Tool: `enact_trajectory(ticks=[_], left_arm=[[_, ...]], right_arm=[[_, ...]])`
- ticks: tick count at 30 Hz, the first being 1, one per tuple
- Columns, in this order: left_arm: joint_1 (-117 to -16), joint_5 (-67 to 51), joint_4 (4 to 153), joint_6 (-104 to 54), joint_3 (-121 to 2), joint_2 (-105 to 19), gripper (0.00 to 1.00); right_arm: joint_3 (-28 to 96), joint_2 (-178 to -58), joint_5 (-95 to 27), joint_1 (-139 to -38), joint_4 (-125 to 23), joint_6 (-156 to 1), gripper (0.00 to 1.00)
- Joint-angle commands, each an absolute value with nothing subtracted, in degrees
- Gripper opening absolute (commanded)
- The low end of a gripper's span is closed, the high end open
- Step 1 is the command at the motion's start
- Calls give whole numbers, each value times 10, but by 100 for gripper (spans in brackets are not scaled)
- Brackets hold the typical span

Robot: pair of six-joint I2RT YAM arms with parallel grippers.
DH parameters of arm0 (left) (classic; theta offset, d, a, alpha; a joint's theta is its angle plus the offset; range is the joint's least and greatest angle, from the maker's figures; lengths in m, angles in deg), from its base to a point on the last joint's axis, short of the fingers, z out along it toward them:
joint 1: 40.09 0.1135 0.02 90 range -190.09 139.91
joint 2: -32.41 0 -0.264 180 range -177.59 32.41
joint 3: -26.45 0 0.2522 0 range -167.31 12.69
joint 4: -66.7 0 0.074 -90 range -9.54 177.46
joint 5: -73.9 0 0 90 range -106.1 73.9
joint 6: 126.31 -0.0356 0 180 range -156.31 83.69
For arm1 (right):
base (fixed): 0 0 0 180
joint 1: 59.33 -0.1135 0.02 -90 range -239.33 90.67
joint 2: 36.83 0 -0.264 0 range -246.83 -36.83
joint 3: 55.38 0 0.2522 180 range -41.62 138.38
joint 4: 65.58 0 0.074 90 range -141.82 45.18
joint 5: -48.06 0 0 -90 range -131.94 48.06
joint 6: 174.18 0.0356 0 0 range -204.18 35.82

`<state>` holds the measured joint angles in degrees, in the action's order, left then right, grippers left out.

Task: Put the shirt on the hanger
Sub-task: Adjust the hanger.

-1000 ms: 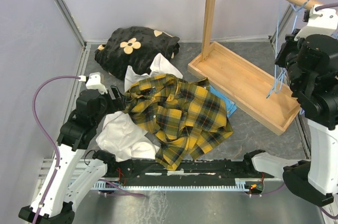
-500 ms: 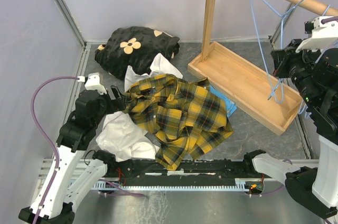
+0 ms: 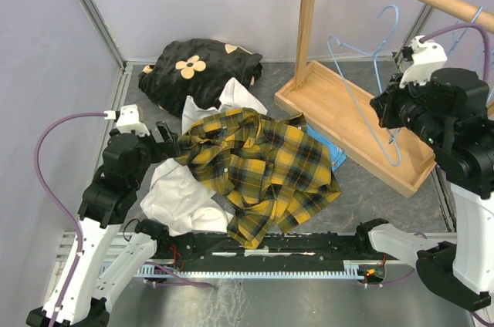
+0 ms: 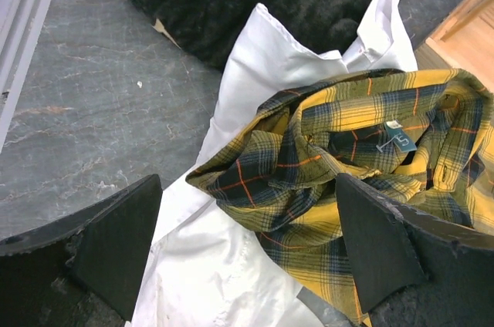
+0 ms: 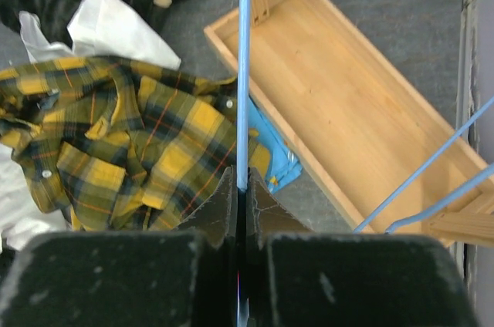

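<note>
Currently your right tool is clamping the hanger; left tool is gaping beside the unhung shirt.

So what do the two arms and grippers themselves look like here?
Both arms have white lower links and bulky black joint housings. A mauve cable loops to a white camera block on the left arm; the right arm carries the same. The fingers are flat matte-black wedges.

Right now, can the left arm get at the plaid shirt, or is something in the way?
Probably yes. The left gripper is open and the shirt's near edge lies just ahead, in line with its jaws, with nothing covering it. The white garment beneath might get pinched too.
</note>
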<state>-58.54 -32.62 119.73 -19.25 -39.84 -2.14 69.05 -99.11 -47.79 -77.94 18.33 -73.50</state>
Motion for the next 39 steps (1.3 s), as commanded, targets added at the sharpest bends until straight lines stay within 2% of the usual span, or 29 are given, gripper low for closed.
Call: enact_trajectory(ticks=[1,6,9,14,19,25,30,39], left_arm=[[-586,-350,1142,-229,-398,-8,99],[-586,-327,1107,-243,-370,14,100],[-587,-293,1098,-248,-369,12,100],[-594,-197,1089,-280,-387,1,100],[-641,-116,1105,-344,-427,-24,98],[-685,-41,1079,-396,-429,-26,91],[-688,99,1019,-426,-412,-30,87],[-725,165,981,-525,-390,-50,82]], right_arm=[[696,-1011,-436,-779,211,-728,0],[673,-1008,-427,-810,200,-710,0],[658,-1010,-447,-864,193,-697,0],[631,-1023,-517,-978,167,-669,0],[606,-1018,-511,-1011,141,-657,0],[523,-989,-421,-1012,105,-674,0],[466,-973,-299,-1012,64,-687,0],[422,-976,-176,-1020,-2,-680,0]])
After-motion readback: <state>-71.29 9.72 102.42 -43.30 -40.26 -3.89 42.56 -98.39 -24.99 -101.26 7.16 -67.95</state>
